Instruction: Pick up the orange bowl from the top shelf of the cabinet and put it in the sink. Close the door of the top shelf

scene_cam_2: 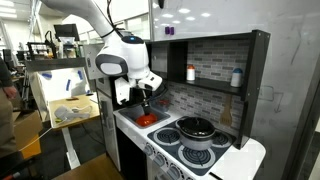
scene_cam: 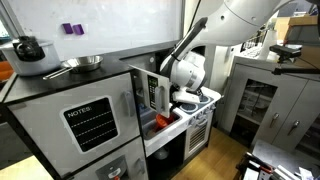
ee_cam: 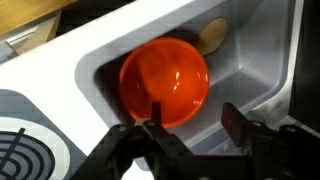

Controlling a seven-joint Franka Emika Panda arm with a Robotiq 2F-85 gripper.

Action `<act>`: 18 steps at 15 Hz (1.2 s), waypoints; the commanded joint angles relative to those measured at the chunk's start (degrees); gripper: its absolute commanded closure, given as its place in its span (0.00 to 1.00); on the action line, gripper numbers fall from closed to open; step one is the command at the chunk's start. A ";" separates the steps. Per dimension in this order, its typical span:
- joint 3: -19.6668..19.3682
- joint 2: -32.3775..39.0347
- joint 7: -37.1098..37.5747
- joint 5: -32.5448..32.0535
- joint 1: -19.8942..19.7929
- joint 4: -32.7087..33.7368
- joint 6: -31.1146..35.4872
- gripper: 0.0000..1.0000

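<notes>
At the left of the wrist view lies a stove burner (ee_cam: 12, 150). Beside it the sink (ee_cam: 250, 70) holds the orange bowl (ee_cam: 165, 80), upright on the basin floor, so the delivery looks done. Over the bowl's near rim the pincer (ee_cam: 195, 125) hangs spread wide, gripping nothing, ready to lift clear. Farther right, in an exterior view, the cabinet door (scene_cam_2: 262, 70) stands open, not yet closed.

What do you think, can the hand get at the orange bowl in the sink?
Probably yes. In the wrist view the hand hangs open directly above the orange bowl, which lies in the sink with nothing else over it. The sink walls look like the only tight spot.
</notes>
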 commanded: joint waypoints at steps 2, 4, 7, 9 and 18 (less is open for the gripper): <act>0.69 -1.24 -1.93 1.59 -0.13 -0.92 2.64 0.01; 0.61 -2.87 -2.35 1.33 0.31 -2.43 5.03 0.00; 0.25 -5.20 -2.68 0.32 0.99 -4.88 7.70 0.00; -0.28 -7.35 -2.68 -1.16 1.63 -7.44 8.49 0.00; -2.03 -20.11 7.41 -25.82 0.34 -21.82 7.44 0.00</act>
